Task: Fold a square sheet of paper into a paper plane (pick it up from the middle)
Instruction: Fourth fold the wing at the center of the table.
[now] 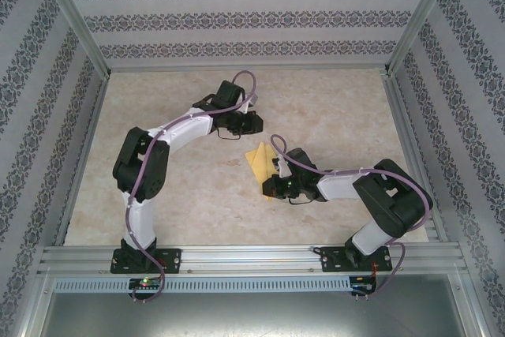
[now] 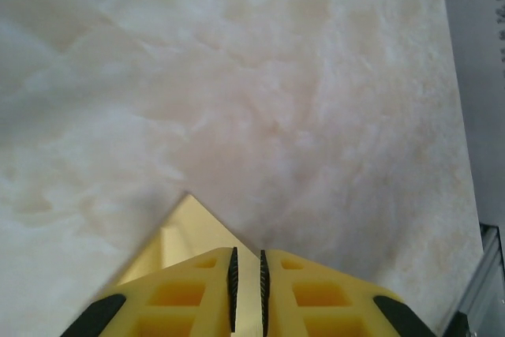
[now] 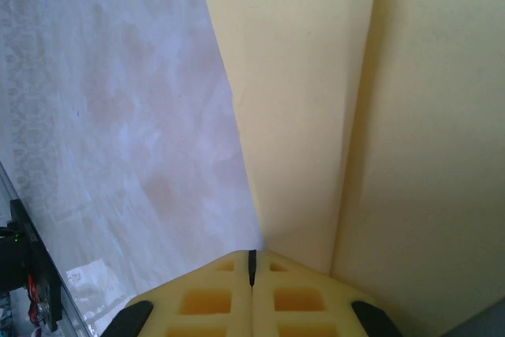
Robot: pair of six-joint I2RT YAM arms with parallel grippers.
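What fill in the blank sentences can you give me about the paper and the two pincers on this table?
1. The colour of the paper is ___.
2. The jaws of the right pincer are ___, with no gap between them.
3. In the left wrist view, a pointed ___ of the paper sticks out beyond the left pincer.
4. Seen from above, the paper lies ___ the two pincers.

Missing words: yellow; shut; corner; between.

Marbled beige table (image 1: 197, 195), patterned wallpaper walls (image 1: 237, 21).
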